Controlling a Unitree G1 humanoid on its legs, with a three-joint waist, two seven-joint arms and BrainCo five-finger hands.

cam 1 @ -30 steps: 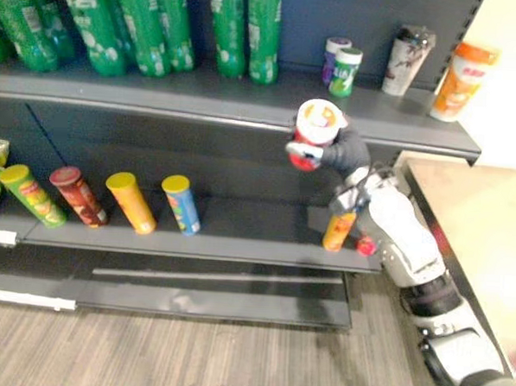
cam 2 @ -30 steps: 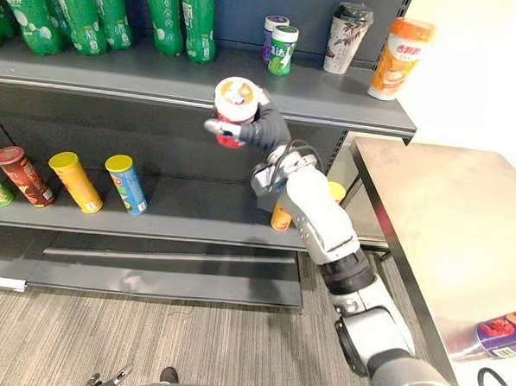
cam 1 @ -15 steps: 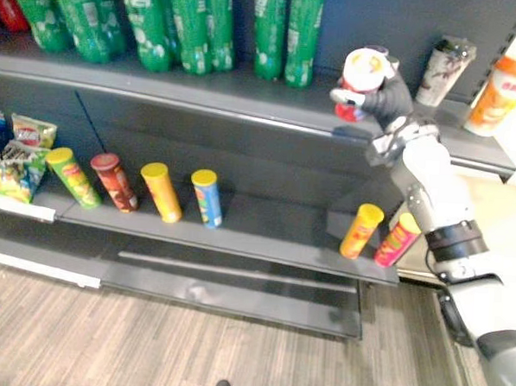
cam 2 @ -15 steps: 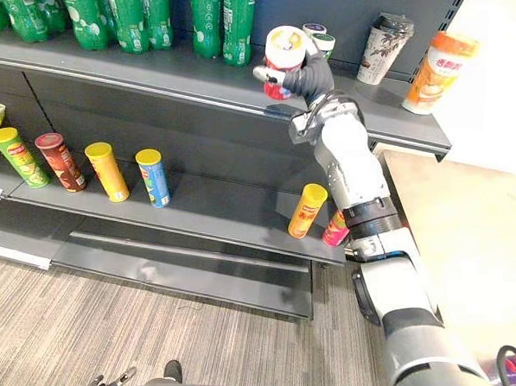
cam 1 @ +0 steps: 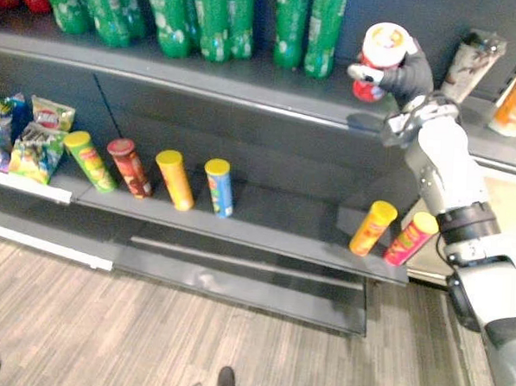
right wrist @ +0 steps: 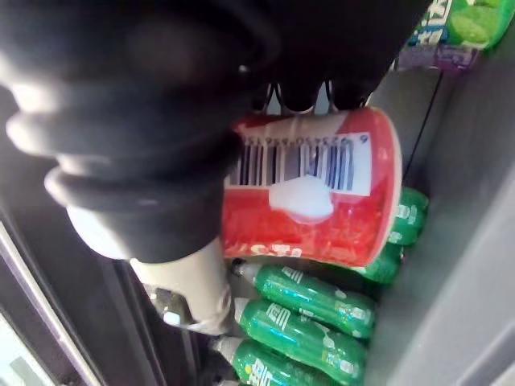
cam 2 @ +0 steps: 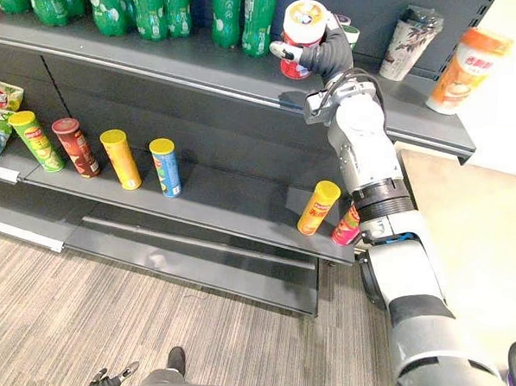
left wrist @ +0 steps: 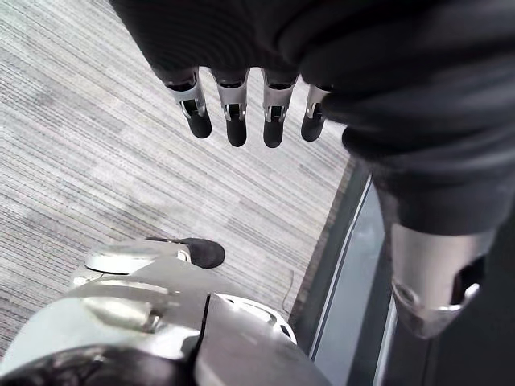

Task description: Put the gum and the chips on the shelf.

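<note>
A red chips cup (cam 2: 303, 29) with a white lid sits in my right hand (cam 2: 329, 51), whose fingers are curled round it. The cup is upright over the front part of the upper shelf (cam 2: 161, 62); whether it touches the shelf I cannot tell. In the right wrist view the cup (right wrist: 314, 193) shows its barcode side below the hand's dark cover (right wrist: 121, 121). Two gum bottles (cam 2: 347, 32), one purple and one green, stand on that shelf just behind the hand. My left hand (left wrist: 233, 112) hangs over the floor with straight fingers, holding nothing.
Green bottles (cam 1: 301, 27) line the upper shelf left of the cup. Two tall drink cups (cam 2: 409, 41) (cam 2: 468, 70) stand at its right end. The lower shelf (cam 1: 274, 224) carries several chip cans (cam 1: 176, 178) (cam 1: 373, 227) and snack bags (cam 1: 27, 138) at far left.
My right hand has lifted the red cup from in front of the upper shelf's edge to over the shelf. The head camera has shifted too.
</note>
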